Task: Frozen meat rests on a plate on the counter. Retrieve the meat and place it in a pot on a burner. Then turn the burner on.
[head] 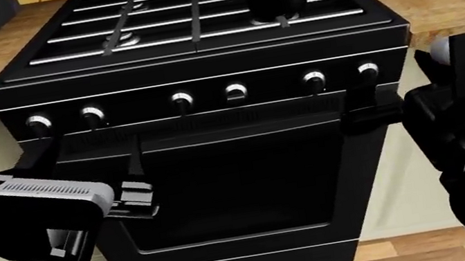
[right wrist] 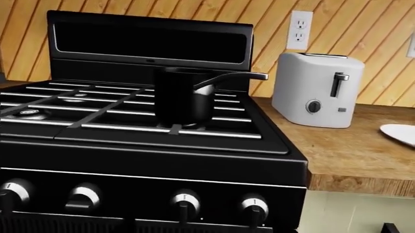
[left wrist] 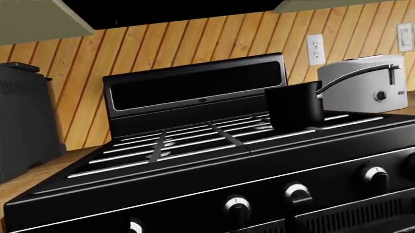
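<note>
- The stove [head: 215, 140] fills my head view, black, with six knobs [head: 182, 100] in a row across its front and iron grates on top.
- The bench [right wrist: 350, 155] is brown wood plank over cream cabinets, with slanted wood panelling behind it and a wall outlet [right wrist: 298, 30] above.
- A white toaster [right wrist: 316, 90] stands on the bench to the right of the stove.
- The pot [right wrist: 183, 96] sits over the front right burner [head: 279, 20], handle pointing toward the toaster.
- The plate [right wrist: 399, 133] shows only as a white edge at the far right of the bench, beyond the toaster; I cannot see the meat from here.
- My left gripper [head: 126, 196] and right gripper [head: 370, 115] hang low in front of the oven door; I cannot tell whether either pair of jaws is open or closed.
- I judge that the step in hand is reaching the plate: I should turn or roll right until it sits fully in view, then lift the right arm clear of the bench edge and toaster.
</note>
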You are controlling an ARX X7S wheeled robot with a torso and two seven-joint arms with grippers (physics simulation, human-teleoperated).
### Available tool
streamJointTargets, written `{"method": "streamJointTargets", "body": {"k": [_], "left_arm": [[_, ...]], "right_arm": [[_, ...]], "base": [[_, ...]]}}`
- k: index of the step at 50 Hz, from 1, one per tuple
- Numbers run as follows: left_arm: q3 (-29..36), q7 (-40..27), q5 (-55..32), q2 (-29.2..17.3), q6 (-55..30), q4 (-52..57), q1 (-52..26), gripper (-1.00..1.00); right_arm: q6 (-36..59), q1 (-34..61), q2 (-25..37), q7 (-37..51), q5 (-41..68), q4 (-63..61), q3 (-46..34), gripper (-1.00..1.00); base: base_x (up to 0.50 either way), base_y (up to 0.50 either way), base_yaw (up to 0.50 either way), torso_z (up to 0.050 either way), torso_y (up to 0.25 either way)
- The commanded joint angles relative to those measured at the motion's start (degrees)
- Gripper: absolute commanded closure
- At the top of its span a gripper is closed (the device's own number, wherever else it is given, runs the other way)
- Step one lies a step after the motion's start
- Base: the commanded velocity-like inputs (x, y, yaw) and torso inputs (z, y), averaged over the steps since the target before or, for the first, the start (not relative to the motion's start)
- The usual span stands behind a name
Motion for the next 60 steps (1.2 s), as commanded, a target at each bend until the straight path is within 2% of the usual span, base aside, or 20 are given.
{"method": "streamJointTargets", "body": {"k": [1,30,46,60], "left_arm": [[1.7,1.4,0.7,-0.5,0.7,-0.2,0.2,-1.00],[5.7,4.2,1.7,-1.6,1.6,0.1,0.8,-1.00],[6.3,4.8,2.1,-1.5,2.7,-1.0,1.1,-1.00],[8.2,7.6,2.5,-1.2,5.6,-2.0,1.6,-1.00]], "right_arm": [[-1.0,-1.0,0.4,-0.6,-1.6,0.4,-0.2,-1.00],[-4.4,-2.9,0.0,-1.5,-6.5,3.6,-0.6,-1.00],[-4.3,-0.4,-1.0,-1.7,-7.9,7.5,-1.3,-1.00],[-6.3,2.1,-2.5,-4.1,-10.6,14.2,-1.9,-1.00]], "base": [[0.00,0.00,0.00,-0.050,0.000],[0.00,0.00,0.00,-0.050,0.000],[0.00,0.00,0.00,-0.050,0.000],[0.00,0.00,0.00,0.000,0.000]]}}
